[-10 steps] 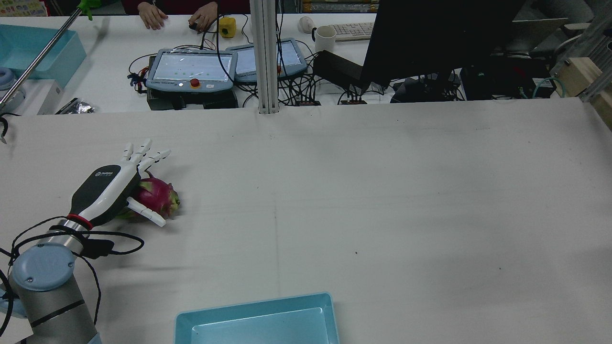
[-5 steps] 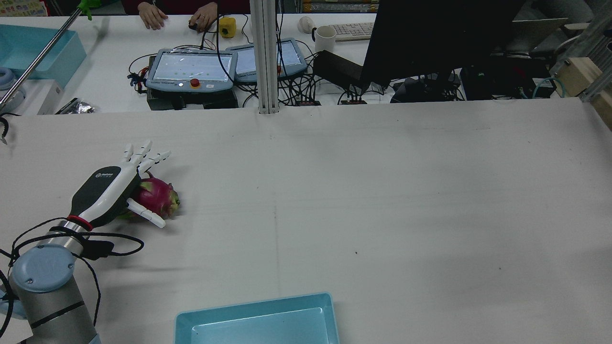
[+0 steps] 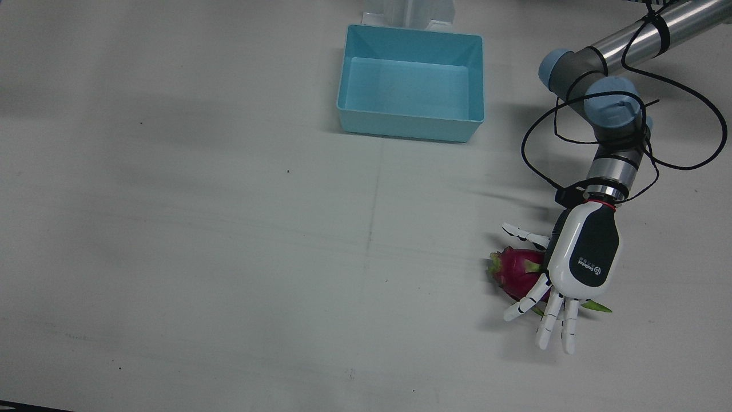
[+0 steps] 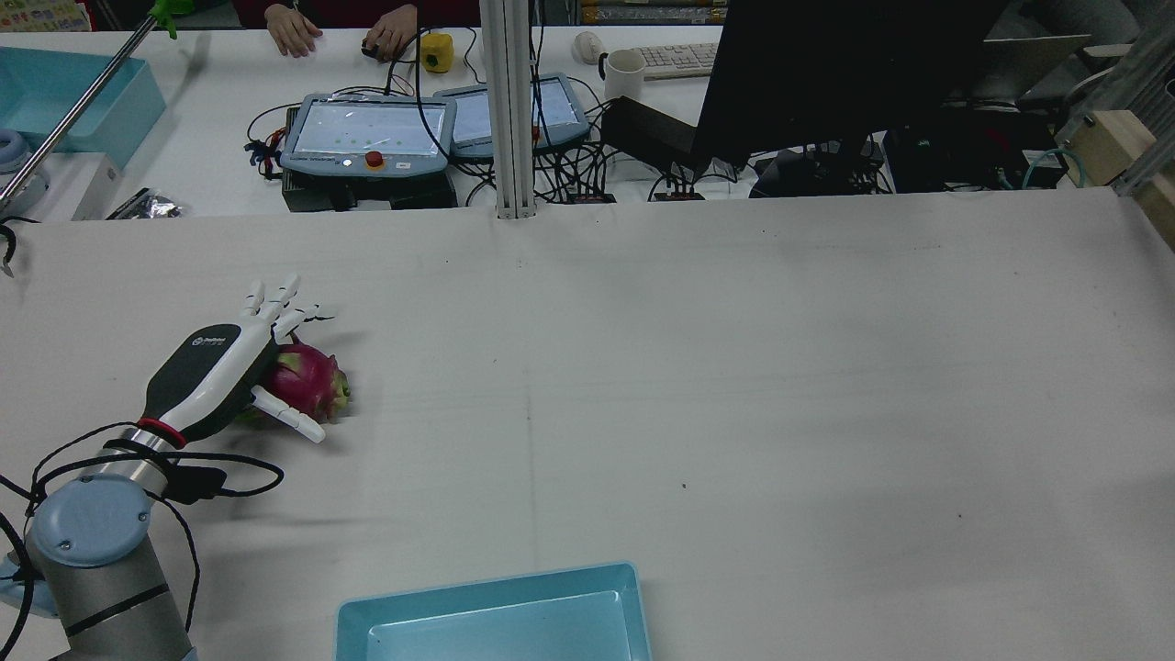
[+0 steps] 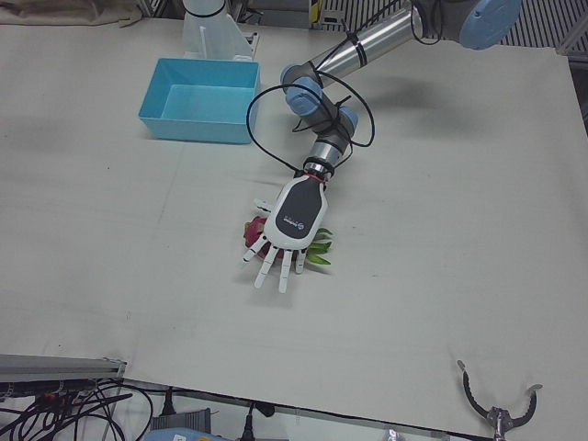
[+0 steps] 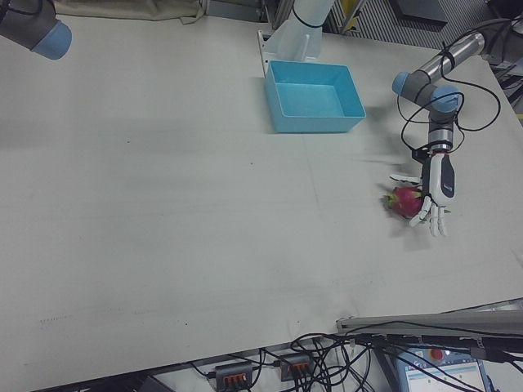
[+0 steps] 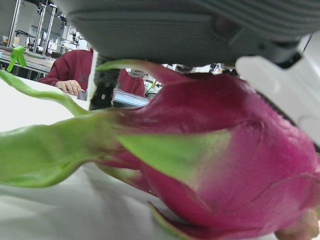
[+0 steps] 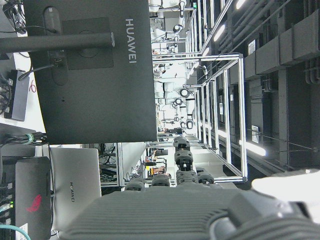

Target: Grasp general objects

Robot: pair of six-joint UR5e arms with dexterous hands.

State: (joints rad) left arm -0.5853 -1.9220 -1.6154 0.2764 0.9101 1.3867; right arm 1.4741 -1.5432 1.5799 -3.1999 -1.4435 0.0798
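Note:
A magenta dragon fruit point(image 3: 514, 273) with green scales lies on the white table point(image 3: 229, 229), before the robot's left arm. My left hand point(image 3: 577, 257) rests low over it, palm down, fingers spread and slightly bent, reaching past the fruit, thumb out on the near side. In the rear view the dragon fruit point(image 4: 307, 381) peeks out from under the left hand point(image 4: 216, 367). The left hand view is filled by the dragon fruit point(image 7: 225, 165) right under the grey palm. The right hand view shows a monitor and the lab beyond the grey palm edge of my right hand point(image 8: 165, 215); its fingers are partly in sight.
A light blue bin point(image 3: 410, 123) stands near the pedestals, mid-table, about a bin's length from the fruit. A black cable point(image 3: 537, 154) loops off the left wrist. Beyond the far edge are teach pendants point(image 4: 367, 133), a monitor point(image 4: 826, 73) and a person's hands point(image 4: 294, 32).
The left hand has sunk a little lower onto the dragon fruit and tilted its fingers down. The fruit has barely shifted.

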